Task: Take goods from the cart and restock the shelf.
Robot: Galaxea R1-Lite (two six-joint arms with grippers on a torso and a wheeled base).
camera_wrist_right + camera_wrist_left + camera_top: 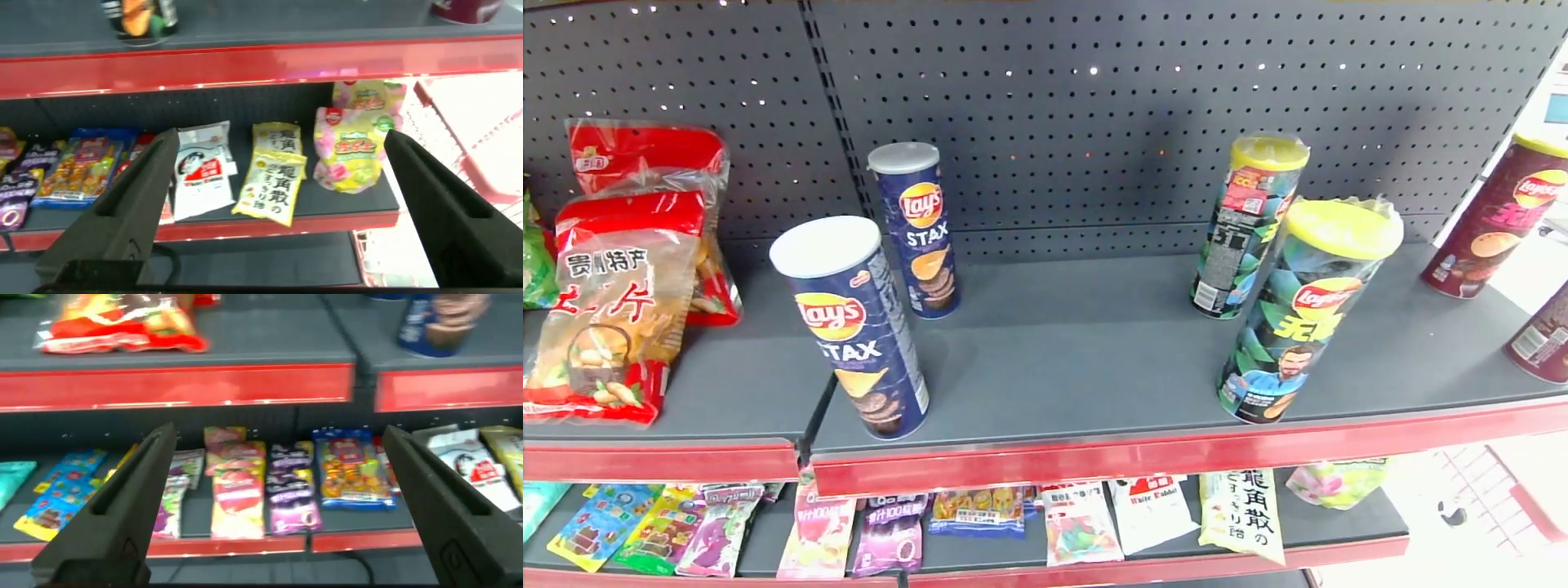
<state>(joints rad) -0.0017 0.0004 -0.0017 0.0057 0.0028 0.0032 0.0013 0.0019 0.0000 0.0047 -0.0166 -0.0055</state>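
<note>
My left end effector [278, 434] and right end effector [279, 139] both hang open and empty, facing the sachets [237, 486] on the lower shelf. The upper shelf [1094, 453] has a wide bare stretch in its middle. The risk I see is toppling. The near blue can [858, 327] and near green can [1298, 318] stand tall at the front lip, so a careless reach could knock one off. I count two blue cans, two green cans, two maroon cans [1494, 220] at the right, and two red bags [613, 310] at the left.

light bright, even | right edge washed out | shadows soft
</note>
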